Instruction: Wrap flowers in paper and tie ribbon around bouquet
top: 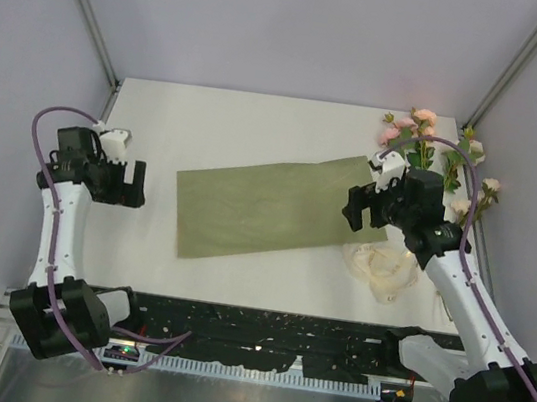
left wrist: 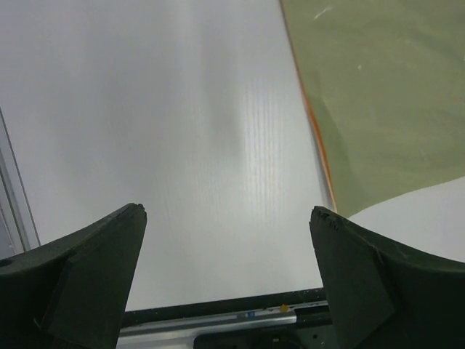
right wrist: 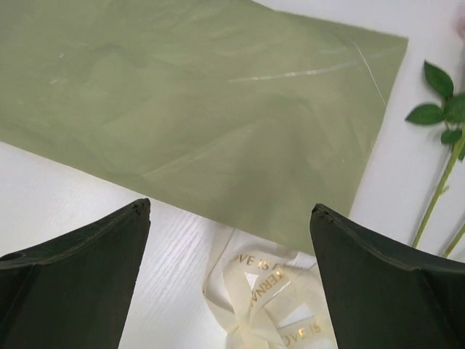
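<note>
Paper (top: 277, 212) is laid flat mid-table (top: 239, 126), slanted. Flowers (top: 429, 144) are seen at far right; ribbon (top: 380, 268) is bunched just near of paper's right end. L hand (top: 137, 187) is held spread left of paper; R hand (top: 356, 209) is spread above its right end, w/ nothing gripped.

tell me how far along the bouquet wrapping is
Barely begun. Done: the paper lies spread flat on the table. In hand: nothing; the left pincer and right pincer are both open and empty. Left: the flowers lie off the paper at the far right, unwrapped, and the ribbon is a loose, untied bunch by the paper's near edge.
</note>
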Motion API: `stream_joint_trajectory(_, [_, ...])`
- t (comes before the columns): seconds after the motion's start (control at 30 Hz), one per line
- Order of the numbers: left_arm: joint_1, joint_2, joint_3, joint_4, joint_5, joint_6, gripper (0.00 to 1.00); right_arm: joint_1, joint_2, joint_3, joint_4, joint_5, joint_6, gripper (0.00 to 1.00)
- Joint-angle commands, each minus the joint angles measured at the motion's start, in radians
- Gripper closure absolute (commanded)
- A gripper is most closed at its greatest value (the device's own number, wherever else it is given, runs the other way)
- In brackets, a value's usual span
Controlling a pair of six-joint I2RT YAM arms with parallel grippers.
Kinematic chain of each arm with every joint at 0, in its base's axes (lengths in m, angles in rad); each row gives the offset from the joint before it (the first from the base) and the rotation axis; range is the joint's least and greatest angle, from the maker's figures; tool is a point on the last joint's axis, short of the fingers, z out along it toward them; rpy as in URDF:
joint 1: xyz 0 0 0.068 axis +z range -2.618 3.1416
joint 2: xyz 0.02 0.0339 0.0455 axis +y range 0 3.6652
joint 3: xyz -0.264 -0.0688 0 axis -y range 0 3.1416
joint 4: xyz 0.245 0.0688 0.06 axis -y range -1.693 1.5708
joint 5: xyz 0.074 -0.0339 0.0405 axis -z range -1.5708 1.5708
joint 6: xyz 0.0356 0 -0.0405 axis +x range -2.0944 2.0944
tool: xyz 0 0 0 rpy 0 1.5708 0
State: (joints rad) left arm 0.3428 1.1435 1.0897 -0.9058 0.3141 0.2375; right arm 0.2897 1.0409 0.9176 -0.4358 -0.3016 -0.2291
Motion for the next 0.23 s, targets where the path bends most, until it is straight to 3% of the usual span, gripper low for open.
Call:
stream_joint_trajectory(0.0, [0.002,-0.053,-0.092,0.038,-0.089,0.112,0.0,-0.047,-0.016,-0.052,-0.009,0.086,0.116,0.05])
stream_joint_trajectory(0.1, [0.002,-0.088,-0.119,0.033,-0.075,0.117,0.0,-0.076,-0.047,-0.08,0.011,0.124,0.135,0.05])
stream_joint_trajectory(0.2, [0.002,-0.111,-0.113,0.03,-0.089,0.114,0.0,-0.104,-0.064,-0.072,0.006,0.053,0.12,0.05])
